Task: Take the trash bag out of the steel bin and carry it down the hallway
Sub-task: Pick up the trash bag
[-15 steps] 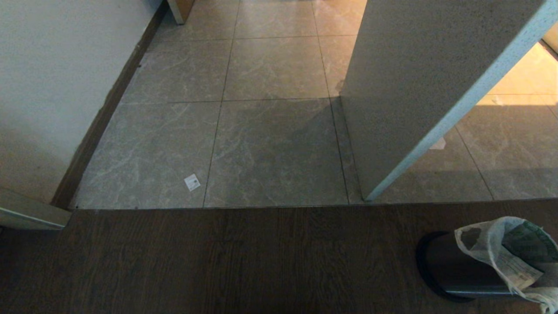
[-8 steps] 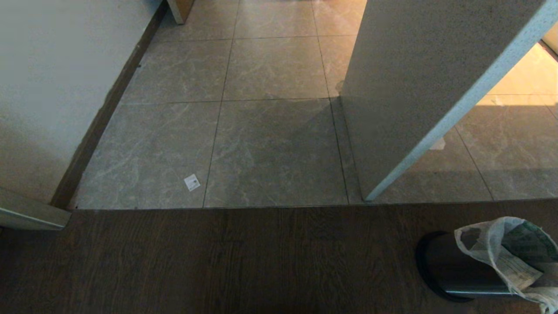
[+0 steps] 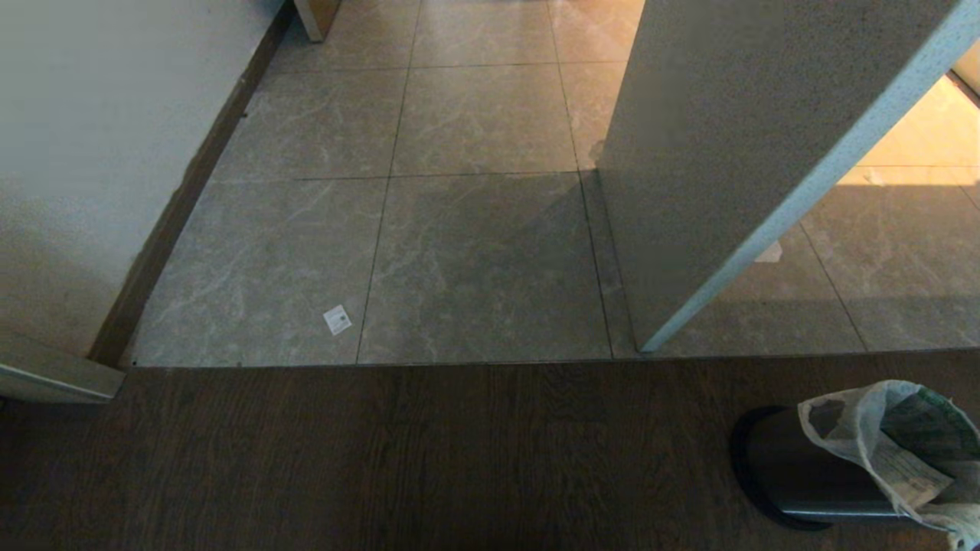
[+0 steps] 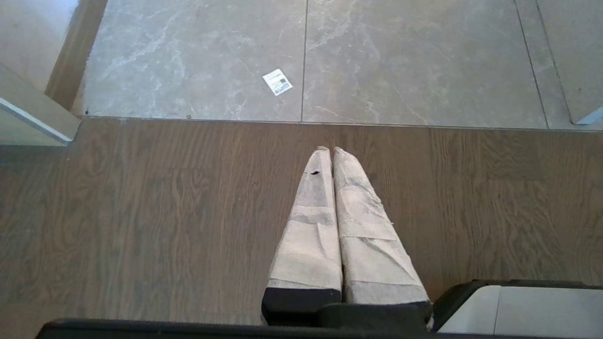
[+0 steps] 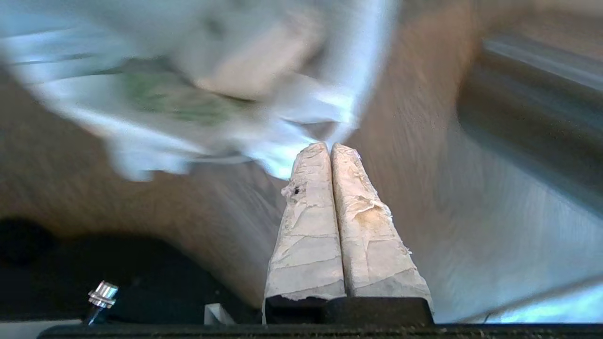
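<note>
The steel bin stands on the dark wood floor at the lower right of the head view, partly cut off by the picture's edge. The trash bag, thin white plastic with green print and a paper slip, sits in it with its top puffed up over the rim. In the right wrist view my right gripper is shut, fingers pressed together, with the blurred trash bag just beyond its tips; nothing shows between them. My left gripper hangs shut and empty over the wood floor. The hallway tiles stretch ahead.
A white wall with a dark baseboard runs along the left of the tiles. A speckled partition wall ends at a corner on the right. A small white sticker lies on the tiles by the wood floor.
</note>
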Robot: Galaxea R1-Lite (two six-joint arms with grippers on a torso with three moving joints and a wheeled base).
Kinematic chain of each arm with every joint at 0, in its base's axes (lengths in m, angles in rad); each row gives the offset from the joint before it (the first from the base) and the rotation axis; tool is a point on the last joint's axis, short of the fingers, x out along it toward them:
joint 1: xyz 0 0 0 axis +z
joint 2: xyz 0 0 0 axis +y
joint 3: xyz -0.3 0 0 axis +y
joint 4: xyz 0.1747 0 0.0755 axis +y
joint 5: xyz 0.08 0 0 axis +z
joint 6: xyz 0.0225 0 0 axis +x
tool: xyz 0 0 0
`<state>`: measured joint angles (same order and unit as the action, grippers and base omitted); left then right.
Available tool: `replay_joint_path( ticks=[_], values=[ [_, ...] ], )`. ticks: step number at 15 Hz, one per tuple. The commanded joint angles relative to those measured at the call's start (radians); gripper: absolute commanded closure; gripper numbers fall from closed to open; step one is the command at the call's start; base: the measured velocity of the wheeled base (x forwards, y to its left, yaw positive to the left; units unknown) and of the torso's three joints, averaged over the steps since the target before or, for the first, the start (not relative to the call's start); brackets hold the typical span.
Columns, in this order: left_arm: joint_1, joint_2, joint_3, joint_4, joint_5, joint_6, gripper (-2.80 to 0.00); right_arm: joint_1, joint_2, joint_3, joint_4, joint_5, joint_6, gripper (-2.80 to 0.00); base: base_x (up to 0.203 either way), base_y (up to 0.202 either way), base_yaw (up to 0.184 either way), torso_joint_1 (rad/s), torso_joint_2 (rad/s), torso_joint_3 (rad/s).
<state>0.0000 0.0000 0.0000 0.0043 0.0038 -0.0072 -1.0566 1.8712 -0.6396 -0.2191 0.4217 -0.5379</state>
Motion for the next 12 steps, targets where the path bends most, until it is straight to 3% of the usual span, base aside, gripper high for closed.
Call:
replay_joint_path(
  ticks=[1,2,3,7,10,12],
  values=[
    [0.0,0.0,0.0,0.0,0.001,0.0,0.0,0.075,-0.036,0.03,-0.021,0.002,-0.008,0.0,0.0,0.0,0.0,0.0,0.0,0.0],
    [0.0,0.0,0.0,0.0,-0.001,0.0,0.0,0.098,-0.025,0.033,-0.051,0.0,-0.01,0.0,0.0,0.0,0.0,0.0,0.0,0.0],
    [0.0,0.0,0.0,0.0,0.001,0.0,0.0,0.114,-0.013,0.032,-0.079,-0.004,-0.014,-2.8,0.0,0.0,0.0,0.0,0.0,0.0],
    [0.0,0.0,0.0,0.0,0.0,0.0,0.0,0.118,0.0,0.034,-0.074,-0.038,-0.212,-2.8,0.0,0.0,0.0,0.0,0.0,0.0],
    [0.0,0.0,0.0,0.0,0.001,0.0,0.0,0.095,0.021,0.033,-0.075,-0.043,-0.282,-2.8,0.0,0.0,0.0,0.0,0.0,0.0],
    [0.0,0.0,0.0,0.0,0.001,0.0,0.0,0.061,0.038,0.024,-0.073,-0.043,-0.435,-2.8,0.0,0.0,0.0,0.0,0.0,0.0]
  ],
)
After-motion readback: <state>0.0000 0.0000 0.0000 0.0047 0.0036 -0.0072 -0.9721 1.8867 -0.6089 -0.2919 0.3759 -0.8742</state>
